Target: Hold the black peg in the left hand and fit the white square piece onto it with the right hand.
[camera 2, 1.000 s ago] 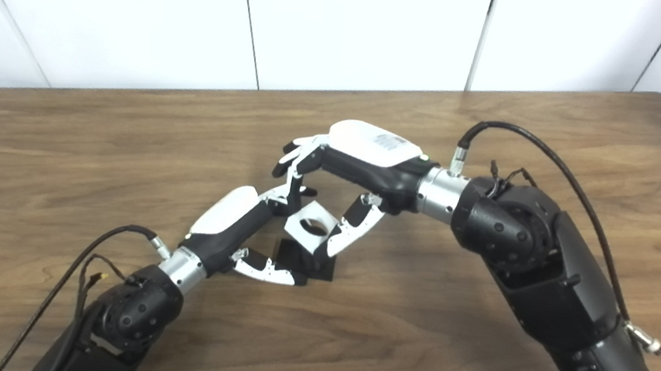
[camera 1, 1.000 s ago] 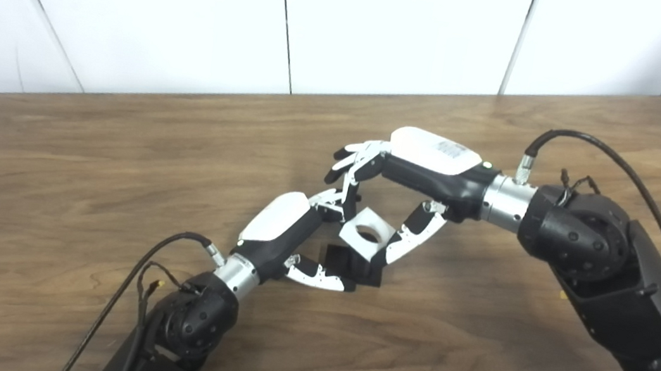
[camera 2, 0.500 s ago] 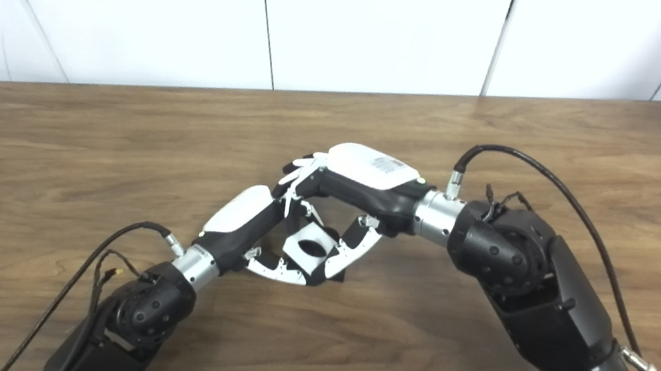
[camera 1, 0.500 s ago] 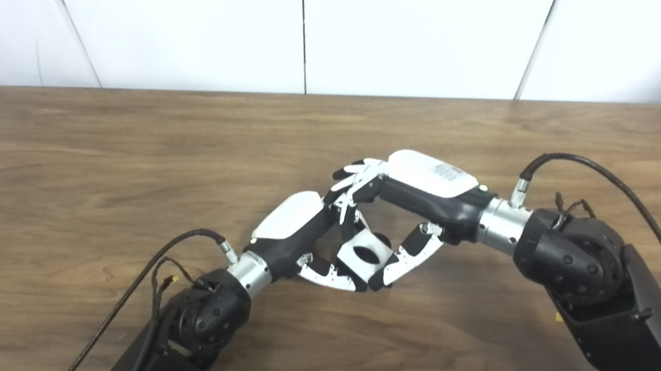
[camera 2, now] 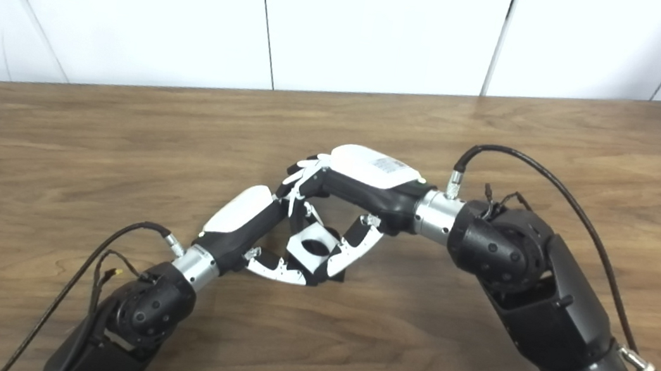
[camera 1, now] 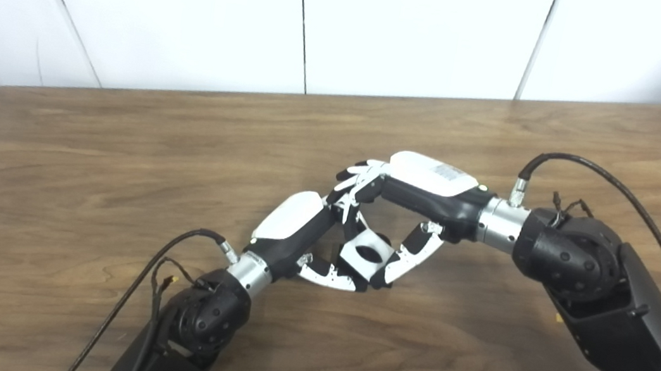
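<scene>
the right hand (camera 1: 409, 221) pinches the white square piece (camera 1: 367, 255) between fingers and thumb, low over the wooden bench (camera 1: 118, 151). the left hand (camera 1: 304, 239) is curled beside and under it; the black peg is hidden in both views, which differ only in angle.

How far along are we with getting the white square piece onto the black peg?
Done: both grasps are made. The left hand is closed around the black peg, mostly hidden under its fingers, and the right hand pinches the white square piece. In hand: the piece sits low over the peg, its round hole facing up. Left: whether it is fully seated cannot be told; then release.
</scene>
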### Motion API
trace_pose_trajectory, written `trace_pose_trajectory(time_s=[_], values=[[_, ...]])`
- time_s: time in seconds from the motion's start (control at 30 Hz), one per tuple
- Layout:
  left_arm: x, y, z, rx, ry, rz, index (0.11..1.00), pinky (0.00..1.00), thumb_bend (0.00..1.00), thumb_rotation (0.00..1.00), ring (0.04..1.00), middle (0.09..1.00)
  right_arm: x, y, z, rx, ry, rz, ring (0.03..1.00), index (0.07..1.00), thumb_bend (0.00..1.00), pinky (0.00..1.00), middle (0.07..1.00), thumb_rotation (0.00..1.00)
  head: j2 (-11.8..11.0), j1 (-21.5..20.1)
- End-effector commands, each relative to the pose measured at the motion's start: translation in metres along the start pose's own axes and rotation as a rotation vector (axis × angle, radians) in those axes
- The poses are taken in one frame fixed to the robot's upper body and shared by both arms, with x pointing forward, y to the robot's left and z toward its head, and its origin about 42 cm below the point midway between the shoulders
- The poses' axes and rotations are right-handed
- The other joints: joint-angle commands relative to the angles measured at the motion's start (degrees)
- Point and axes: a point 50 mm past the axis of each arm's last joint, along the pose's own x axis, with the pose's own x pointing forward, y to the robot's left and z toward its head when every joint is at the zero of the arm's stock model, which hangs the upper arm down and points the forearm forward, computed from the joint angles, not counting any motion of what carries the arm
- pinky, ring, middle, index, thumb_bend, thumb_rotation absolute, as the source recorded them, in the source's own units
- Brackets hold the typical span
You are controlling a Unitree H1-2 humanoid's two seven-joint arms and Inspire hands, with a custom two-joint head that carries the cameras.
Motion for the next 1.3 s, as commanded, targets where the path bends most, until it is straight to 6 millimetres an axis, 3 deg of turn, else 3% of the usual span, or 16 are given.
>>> trace_pose_trajectory(time_s=[0.0, 0.23, 1.27], values=[[-0.003, -0.001, -0.008, 0.029, 0.040, -0.038, 0.495, 0.87, 0.52, 0.08, 0.962, 0.923, 0.002, -0.027, 0.006, -0.047, -0.031, -0.064, 0.921, 0.480, 0.52, 0.95, 0.810, 0.14, 0.0, -0.1], [-0.003, -0.001, -0.009, 0.030, 0.045, -0.046, 0.495, 0.89, 0.52, 0.08, 0.965, 0.924, 0.000, -0.033, 0.002, -0.052, -0.038, -0.088, 0.902, 0.479, 0.52, 0.87, 0.800, 0.14, 0.1, -0.1], [-0.002, -0.001, -0.007, 0.028, 0.041, -0.038, 0.495, 0.88, 0.52, 0.08, 0.961, 0.923, 0.008, -0.019, -0.014, -0.025, 0.020, -0.074, 0.901, 0.480, 0.52, 0.86, 0.800, 0.14, 0.6, 0.4]])
